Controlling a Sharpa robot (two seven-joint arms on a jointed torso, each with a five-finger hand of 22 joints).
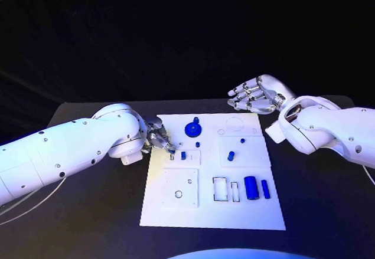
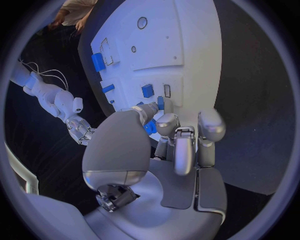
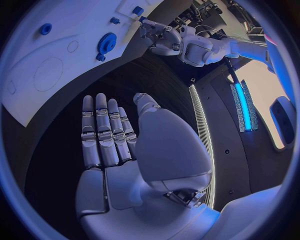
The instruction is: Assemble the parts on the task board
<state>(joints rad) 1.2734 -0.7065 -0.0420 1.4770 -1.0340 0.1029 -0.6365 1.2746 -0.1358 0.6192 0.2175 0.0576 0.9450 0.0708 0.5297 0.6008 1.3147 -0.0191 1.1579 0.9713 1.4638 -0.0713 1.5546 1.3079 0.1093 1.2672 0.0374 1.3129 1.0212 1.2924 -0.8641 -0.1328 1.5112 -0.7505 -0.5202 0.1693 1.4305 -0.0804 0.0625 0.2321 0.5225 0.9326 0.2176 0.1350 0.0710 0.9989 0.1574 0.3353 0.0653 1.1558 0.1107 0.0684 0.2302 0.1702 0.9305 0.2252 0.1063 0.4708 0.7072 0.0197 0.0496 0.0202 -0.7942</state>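
The white task board (image 1: 214, 213) lies in the middle of the black table. My left hand (image 1: 158, 137) is over its far left corner, thumb and fingers curled around a small blue part (image 2: 150, 127) that it pinches just above the board. A blue gear (image 1: 193, 129) stands right beside it, also seen as the gear (image 3: 106, 43) in the right wrist view. My right hand (image 1: 255, 96) hovers past the board's far right corner, flat and holding nothing, its fingers (image 3: 103, 130) straight over the bare table.
Small blue parts (image 1: 230, 156) are scattered across the board's middle. A blue cylinder (image 1: 252, 187) and a blue bar (image 1: 265, 188) lie near the right edge, beside empty rectangular slots (image 1: 220, 188). A square plate (image 1: 181, 188) sits at the near left.
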